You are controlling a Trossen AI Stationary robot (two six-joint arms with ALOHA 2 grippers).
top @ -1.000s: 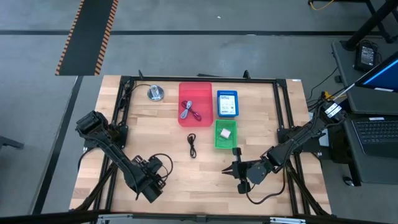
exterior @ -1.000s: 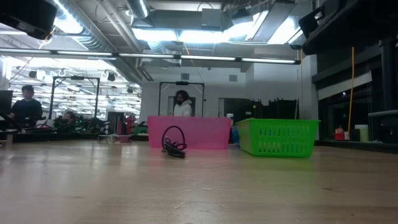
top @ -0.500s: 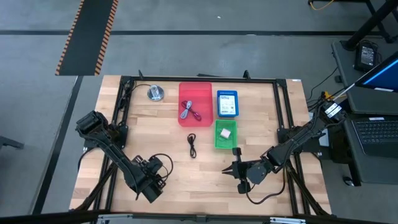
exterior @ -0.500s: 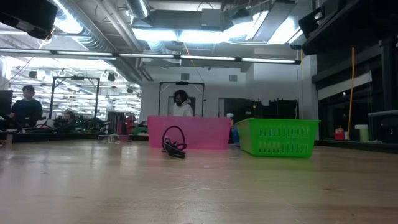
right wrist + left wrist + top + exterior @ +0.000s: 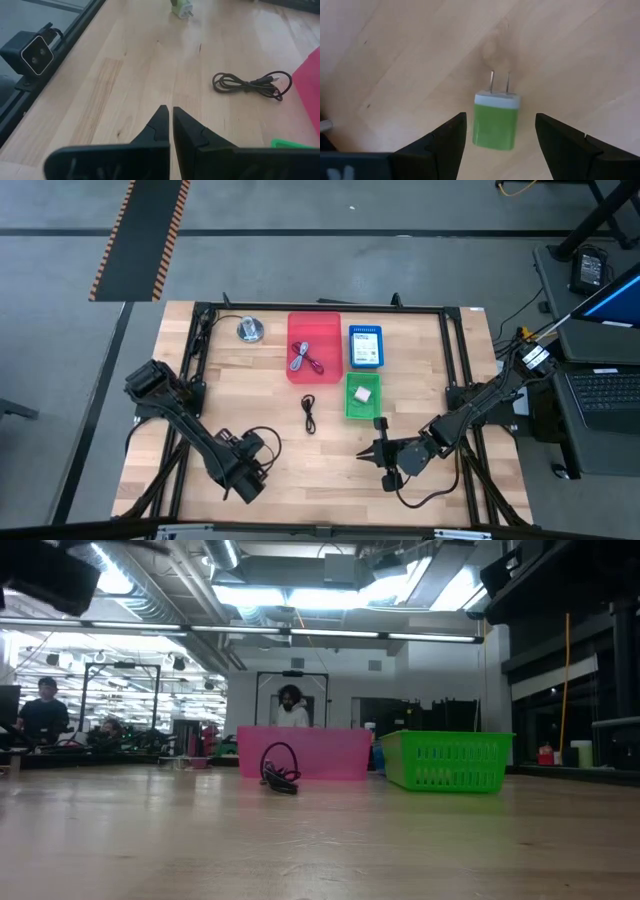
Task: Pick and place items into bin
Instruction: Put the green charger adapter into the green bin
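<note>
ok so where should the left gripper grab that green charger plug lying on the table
Grip the green charger across its two flat sides, on the green body, coming straight down from above. It lies flat on the table with its metal prongs pointing away, and the open left gripper already straddles the body, so closing there probably avoids the prongs.

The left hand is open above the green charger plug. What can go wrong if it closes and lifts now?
1. The green charger plug lies between the left hand's fingers but a little off-centre; one finger may touch first and turn it.
2. The smooth body may slip out of the grip.
3. The black cable lies on the way to the bins; a low carry could drag it.
</note>
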